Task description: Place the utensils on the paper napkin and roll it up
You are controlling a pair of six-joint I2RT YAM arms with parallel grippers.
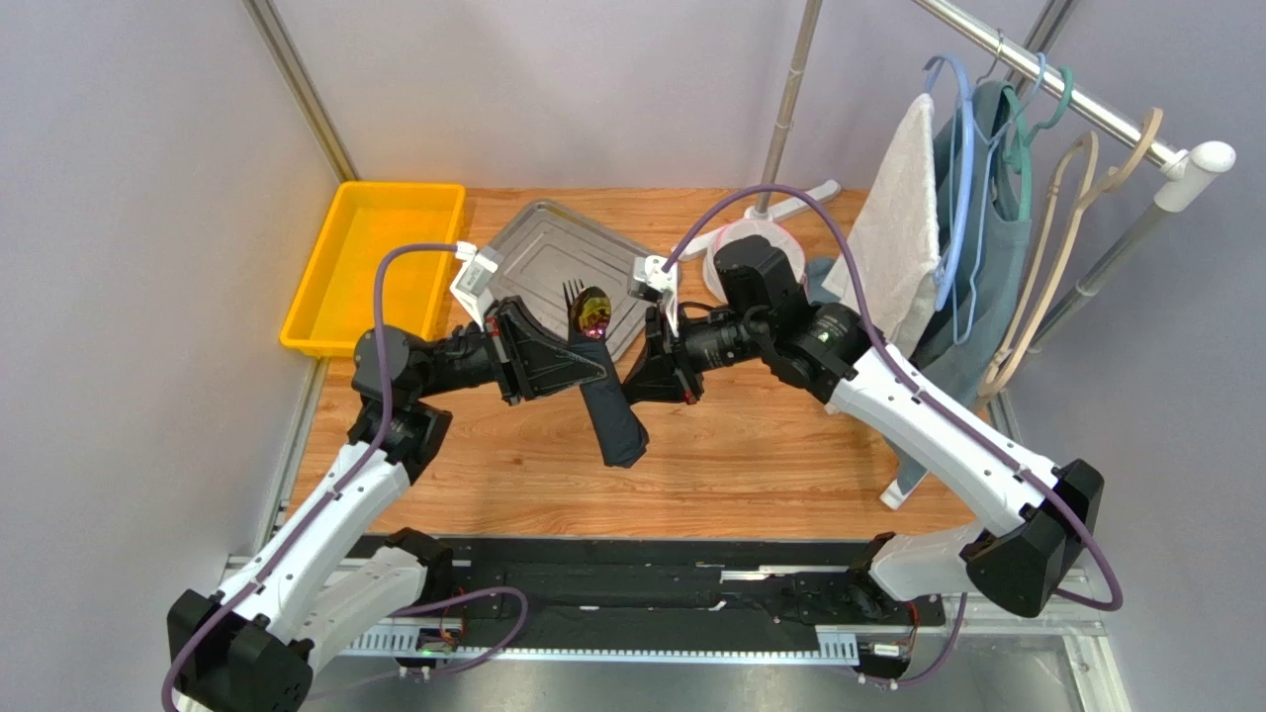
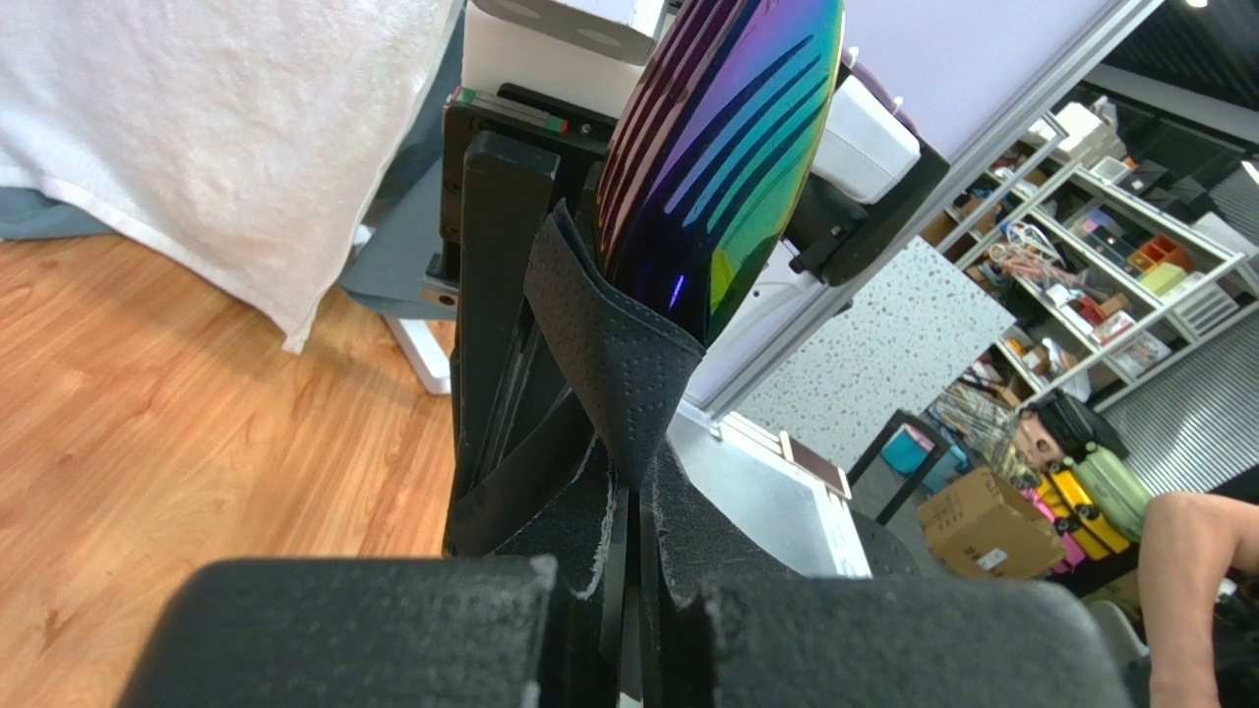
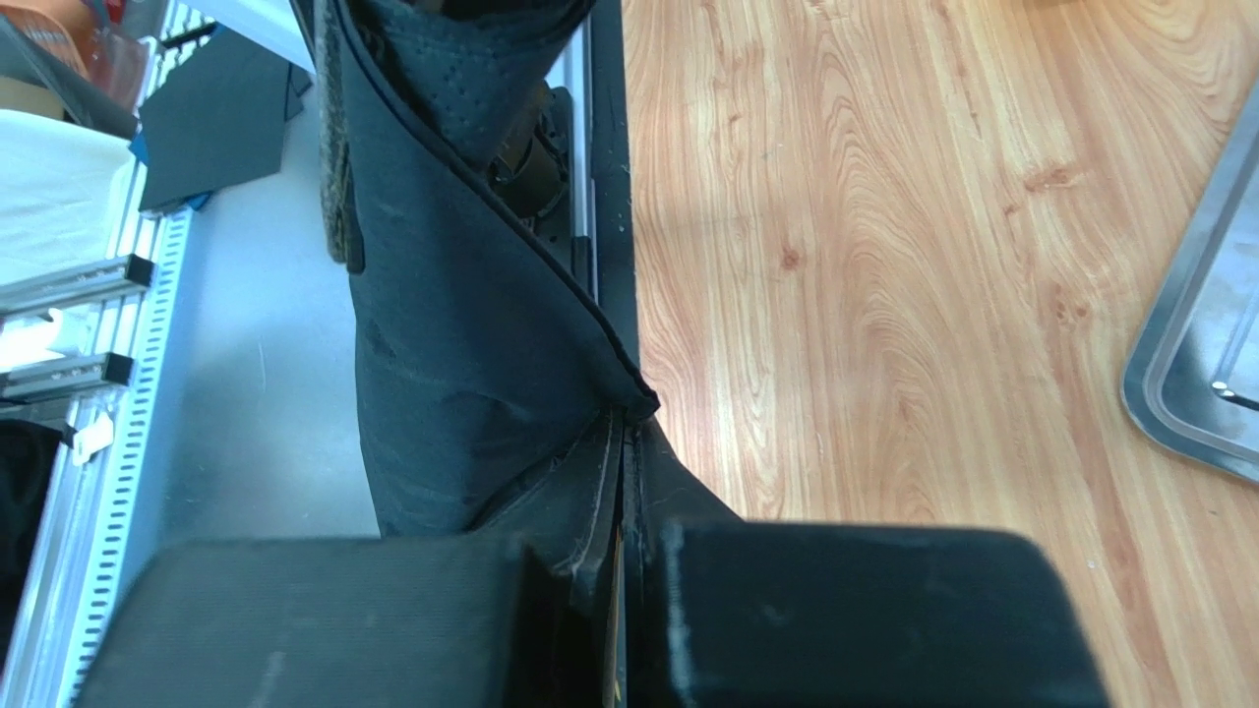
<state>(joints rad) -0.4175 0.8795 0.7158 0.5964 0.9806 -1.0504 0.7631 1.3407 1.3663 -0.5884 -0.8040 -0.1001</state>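
Napkin (image 1: 612, 423), loosely rolled, aloft over table (image 1: 773, 460), clamped between left gripper (image 2: 628, 583) and right gripper (image 3: 621, 553), fork (image 1: 571, 294) and spoon (image 1: 595, 312) protruding at far end; risk of unrolling or cutlery sliding out on tilt or slackened pinch.

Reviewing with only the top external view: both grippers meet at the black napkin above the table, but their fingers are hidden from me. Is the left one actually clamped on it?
Observer: Yes; the left wrist view shows the left gripper shut on a fold of the napkin.
Reviewer: And the right?
Observer: Its wrist view shows the right gripper shut on the napkin's edge.
Reviewer: Is it a tight roll?
Observer: No; up close it wraps loosely round the base of the spoon bowl.
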